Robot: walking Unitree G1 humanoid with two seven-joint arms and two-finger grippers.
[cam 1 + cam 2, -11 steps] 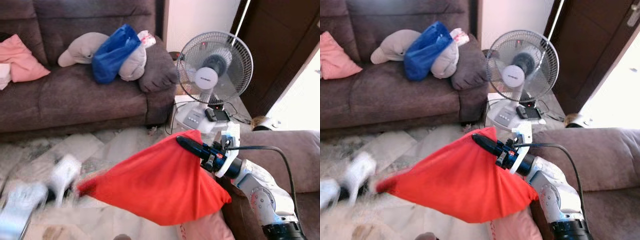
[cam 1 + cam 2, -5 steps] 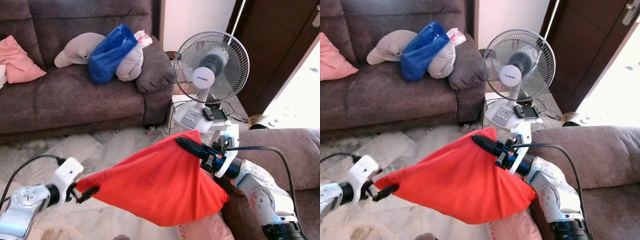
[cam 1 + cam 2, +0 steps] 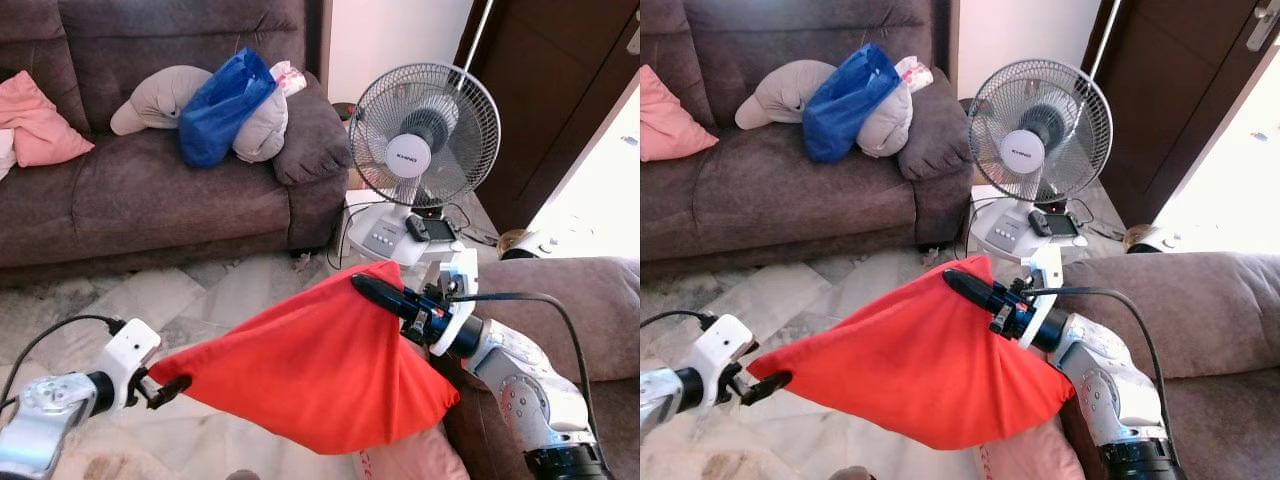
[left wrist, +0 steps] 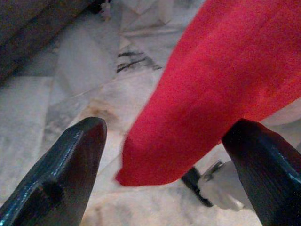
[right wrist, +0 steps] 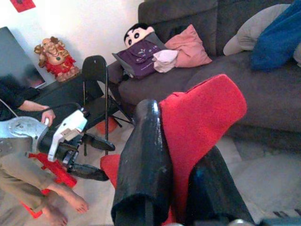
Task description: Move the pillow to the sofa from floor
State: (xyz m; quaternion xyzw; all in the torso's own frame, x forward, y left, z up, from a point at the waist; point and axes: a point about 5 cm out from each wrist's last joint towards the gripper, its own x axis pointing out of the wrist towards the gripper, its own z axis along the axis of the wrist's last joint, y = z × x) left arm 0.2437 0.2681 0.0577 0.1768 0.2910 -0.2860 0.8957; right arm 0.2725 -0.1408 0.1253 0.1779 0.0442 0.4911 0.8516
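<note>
Left eye view: the red pillow (image 3: 320, 375) hangs clear of the floor (image 3: 150, 295), pinched at one corner by the right claw (image 3: 375, 292). The left claw (image 3: 172, 385), fingers spread, sits at the opposite corner. Carrying it to the sofa (image 3: 150, 190) remains.

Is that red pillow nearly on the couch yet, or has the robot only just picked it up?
Done: the red pillow is off the floor. In hand: the right gripper has its fingers shut on one corner; the left gripper is open at the opposite corner, which lies between its fingers without being pinched. Left: carry it to the brown sofa and set it down.
</note>
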